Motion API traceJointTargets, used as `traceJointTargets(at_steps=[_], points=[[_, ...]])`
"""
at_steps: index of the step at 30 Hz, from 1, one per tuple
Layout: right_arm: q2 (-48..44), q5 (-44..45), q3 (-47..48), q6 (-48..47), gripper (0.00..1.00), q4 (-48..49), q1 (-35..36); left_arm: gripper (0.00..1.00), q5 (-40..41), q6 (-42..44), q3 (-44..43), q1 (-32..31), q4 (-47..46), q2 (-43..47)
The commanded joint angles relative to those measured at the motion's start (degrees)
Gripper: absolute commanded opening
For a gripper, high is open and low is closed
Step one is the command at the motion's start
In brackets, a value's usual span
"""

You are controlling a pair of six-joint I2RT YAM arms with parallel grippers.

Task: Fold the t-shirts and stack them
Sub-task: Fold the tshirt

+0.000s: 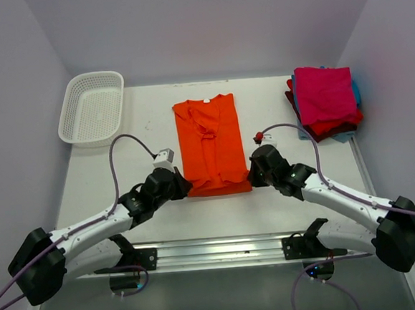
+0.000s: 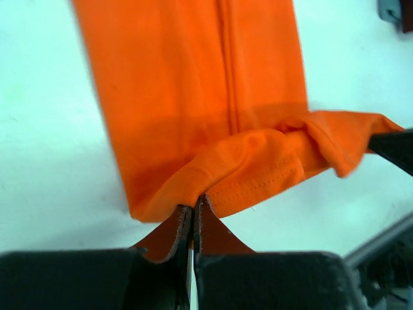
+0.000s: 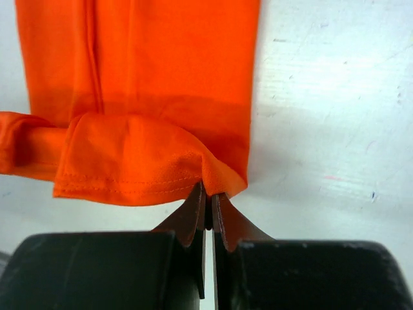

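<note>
Left gripper [image 2: 192, 223]: fingers pressed together on the near-left hem corner of the orange t-shirt [image 1: 208, 144], with cloth bunched at the pinch.
Right gripper [image 3: 208, 206]: clamped likewise on the near-right hem corner.
Orange t-shirt, position: lies flat in the middle of the table [image 1: 219, 215], its sides folded inward to make a narrow strip.
Heading: long axis runs straight away from the arm bases, collar at the far end, hem at the near end.
Folded stack [image 1: 325, 102]: far right of the table, pink on top, well apart from the orange one.
Step in hand, judged: partial fold, hem a short way up the shirt.
Recommendation: raise both corners level and together. Keep the hem taut between them and carry it squarely along the long axis. Lay it on the lower part of the shirt without skew.
</note>
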State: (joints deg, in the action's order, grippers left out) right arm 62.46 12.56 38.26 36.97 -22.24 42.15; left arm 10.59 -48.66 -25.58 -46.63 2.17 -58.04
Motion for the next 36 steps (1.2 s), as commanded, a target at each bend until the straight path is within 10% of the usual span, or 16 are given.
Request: traceJointTargets(at_steps=[1,26,27,29,31,32,36], points=[[5.03,3.09,3.04,-4.36,0.00,7.11,-1.89,0.00,-0.31,6.12,1.24,4.26,-13.58,-5.14],[26.21,3.18,19.64,-10.96,0.00,15.56,-9.36,0.04,-14.45,15.53,-14.82,20.69,-25.46,-30.52],[30.40,2.91,23.49,-11.13,0.08,15.30,-10.93,0.12,-15.24,15.62,-16.67,22.53,-24.77,-32.47],[35.69,3.17,28.95,-10.78,0.70,13.29,-13.39,0.55,-16.91,14.92,-22.37,24.47,-23.80,-37.99],[42.20,2.82,37.65,-11.04,0.98,8.81,-14.29,0.80,-18.94,13.34,-25.73,27.90,-22.30,-40.56],[43.53,2.91,39.76,-11.30,0.99,7.84,-14.72,1.00,-18.94,12.81,-27.40,28.78,-22.30,-40.31],[41.88,2.03,40.08,-11.92,0.99,7.46,-14.73,1.00,-18.94,13.50,-27.77,30.99,-22.05,-34.61]])
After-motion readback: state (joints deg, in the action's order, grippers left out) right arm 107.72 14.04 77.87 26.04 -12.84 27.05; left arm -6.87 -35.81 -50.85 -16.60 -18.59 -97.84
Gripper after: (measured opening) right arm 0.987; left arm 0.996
